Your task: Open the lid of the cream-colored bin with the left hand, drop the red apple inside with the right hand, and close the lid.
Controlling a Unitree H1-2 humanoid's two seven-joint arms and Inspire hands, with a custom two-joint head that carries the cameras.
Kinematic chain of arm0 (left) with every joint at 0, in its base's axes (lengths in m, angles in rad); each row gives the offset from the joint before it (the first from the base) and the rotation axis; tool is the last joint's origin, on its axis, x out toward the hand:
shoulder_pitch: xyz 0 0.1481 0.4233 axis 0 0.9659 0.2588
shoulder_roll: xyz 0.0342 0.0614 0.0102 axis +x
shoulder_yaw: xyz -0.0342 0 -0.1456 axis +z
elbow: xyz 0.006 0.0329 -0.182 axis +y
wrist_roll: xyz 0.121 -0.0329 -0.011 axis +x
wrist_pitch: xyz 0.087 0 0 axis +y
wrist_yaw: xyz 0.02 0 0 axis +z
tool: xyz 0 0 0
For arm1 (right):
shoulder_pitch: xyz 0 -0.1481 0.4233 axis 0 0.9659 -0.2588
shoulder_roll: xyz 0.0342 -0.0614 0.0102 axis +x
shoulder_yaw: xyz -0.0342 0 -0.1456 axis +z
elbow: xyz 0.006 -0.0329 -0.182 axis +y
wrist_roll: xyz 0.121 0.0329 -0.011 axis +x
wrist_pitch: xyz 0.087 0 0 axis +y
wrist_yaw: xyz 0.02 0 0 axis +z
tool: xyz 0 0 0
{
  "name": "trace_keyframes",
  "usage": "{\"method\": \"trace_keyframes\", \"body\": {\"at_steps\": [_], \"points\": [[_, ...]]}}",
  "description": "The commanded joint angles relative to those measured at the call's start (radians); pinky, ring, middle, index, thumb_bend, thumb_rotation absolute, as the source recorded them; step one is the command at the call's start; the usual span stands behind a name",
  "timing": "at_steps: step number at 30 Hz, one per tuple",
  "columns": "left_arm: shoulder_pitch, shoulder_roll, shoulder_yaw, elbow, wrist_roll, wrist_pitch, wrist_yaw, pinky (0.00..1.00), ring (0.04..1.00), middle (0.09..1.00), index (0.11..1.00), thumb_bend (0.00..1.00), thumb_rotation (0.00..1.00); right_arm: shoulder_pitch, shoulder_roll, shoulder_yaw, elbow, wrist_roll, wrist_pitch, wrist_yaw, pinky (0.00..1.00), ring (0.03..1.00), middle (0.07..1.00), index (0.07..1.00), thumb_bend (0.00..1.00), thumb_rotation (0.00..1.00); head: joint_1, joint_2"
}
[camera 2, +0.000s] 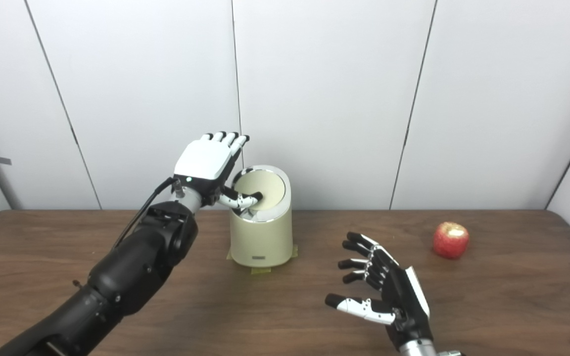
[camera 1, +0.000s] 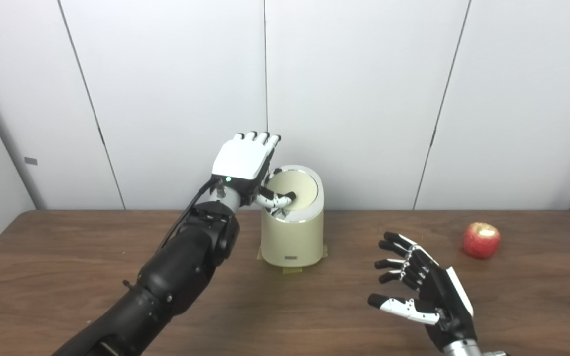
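Wood-grain table (camera 1: 67,257) runs up to a wall (camera 1: 364,99) of pale panels. The cream bin (camera 1: 292,232) stands at the back, its lid (camera 1: 299,190) tilted. The left hand (camera 1: 243,163) has fingers upright, thumb pressed on the lid. The right hand (camera 1: 423,287) hovers spread, empty. The apple (camera 1: 481,240) lies far right.

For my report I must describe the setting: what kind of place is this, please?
Probably a lab or test room: plain white wall panels, a bare wooden table, and only a cream-colored bin and a red apple set out.
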Motion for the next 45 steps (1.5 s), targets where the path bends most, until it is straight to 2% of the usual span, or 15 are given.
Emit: {"method": "trace_keyframes", "body": {"at_steps": [1,10,13,16,18,20,21,24,28,32,38,39,41,42,45], "points": [[-0.004,0.017,-0.001,0.019,0.02,-0.009,0.009,0.96,1.0,1.0,1.0,1.0,0.32,-0.028,-0.003,-0.001,-0.037,0.006,-0.012,-0.003,0.52,0.652,0.784,0.788,0.78,0.15,-0.001,0.001],[0.012,0.005,0.027,0.034,0.003,-0.03,0.062,0.97,1.0,1.0,1.0,1.0,0.33,-0.031,-0.004,-0.001,-0.026,0.004,-0.023,-0.002,0.52,0.647,0.784,0.786,0.78,0.15,0.0,-0.003],[0.022,-0.003,0.067,0.015,-0.04,-0.043,0.079,0.98,1.0,1.0,1.0,1.0,0.33,-0.03,-0.003,-0.001,-0.028,0.004,-0.02,-0.003,0.52,0.647,0.784,0.787,0.78,0.15,0.0,-0.003],[0.05,-0.051,0.185,-0.008,-0.174,-0.064,0.137,0.91,0.999,1.0,1.0,1.0,0.33,-0.03,-0.002,-0.001,-0.029,-0.003,-0.016,-0.007,0.52,0.648,0.783,0.786,0.79,0.16,0.0,-0.006],[0.069,-0.095,0.303,-0.024,-0.315,-0.115,0.179,0.75,0.944,1.0,1.0,0.99,0.3,-0.028,-0.003,-0.001,-0.031,-0.007,-0.016,-0.008,0.51,0.644,0.782,0.788,0.78,0.16,0.0,-0.004],[0.079,-0.124,0.396,-0.046,-0.416,-0.134,0.195,0.66,0.902,1.0,1.0,0.94,0.33,-0.027,-0.002,-0.002,-0.032,0.0,-0.015,-0.006,0.52,0.643,0.781,0.789,0.78,0.15,0.002,-0.003],[0.085,-0.136,0.44,-0.063,-0.465,-0.135,0.197,0.65,0.894,1.0,1.0,0.91,0.35,-0.027,-0.003,-0.002,-0.03,0.003,-0.016,-0.004,0.52,0.643,0.782,0.789,0.78,0.14,0.003,-0.004],[0.111,-0.169,0.554,-0.126,-0.598,-0.146,0.219,0.79,0.931,1.0,1.0,0.8,0.32,-0.028,-0.006,-0.002,-0.024,0.001,-0.023,-0.002,0.52,0.643,0.78,0.79,0.78,0.16,0.002,-0.004],[0.178,-0.191,0.637,-0.218,-0.705,-0.171,0.238,0.77,0.905,0.973,0.996,0.72,0.31,-0.028,-0.009,-0.003,-0.024,0.001,-0.02,-0.003,0.52,0.645,0.78,0.786,0.78,0.16,0.006,-0.002],[0.278,-0.194,0.669,-0.32,-0.793,-0.182,0.216,0.76,0.866,0.9,0.937,0.7,0.27,-0.029,-0.014,-0.003,-0.019,0.001,-0.026,0.0,0.52,0.64,0.778,0.784,0.78,0.17,0.011,-0.003],[0.426,-0.162,0.655,-0.414,-0.857,-0.22,0.157,0.73,0.765,0.796,0.825,0.7,0.23,-0.031,-0.019,-0.003,-0.016,-0.008,-0.025,-0.001,0.52,0.647,0.784,0.79,0.77,0.18,0.017,-0.001],[0.451,-0.16,0.655,-0.426,-0.875,-0.229,0.145,0.65,0.727,0.777,0.802,0.7,0.22,-0.031,-0.019,-0.003,-0.017,-0.008,-0.02,-0.003,0.52,0.647,0.783,0.789,0.78,0.18,0.018,-0.003],[0.494,-0.158,0.654,-0.443,-0.911,-0.249,0.121,0.57,0.694,0.756,0.785,0.71,0.2,-0.031,-0.017,-0.005,-0.017,-0.006,-0.015,-0.004,0.52,0.648,0.784,0.788,0.78,0.17,0.019,-0.003],[0.519,-0.154,0.65,-0.448,-0.93,-0.271,0.105,0.54,0.683,0.751,0.782,0.72,0.2,-0.033,-0.017,-0.005,-0.015,-0.004,-0.016,-0.004,0.53,0.653,0.786,0.79,0.78,0.17,0.018,-0.003],[0.576,-0.143,0.638,-0.451,-0.956,-0.324,0.074,0.55,0.673,0.738,0.773,0.71,0.17,-0.036,-0.019,-0.007,-0.008,0.001,-0.025,-0.002,0.52,0.653,0.787,0.789,0.78,0.16,0.018,-0.006]]}}
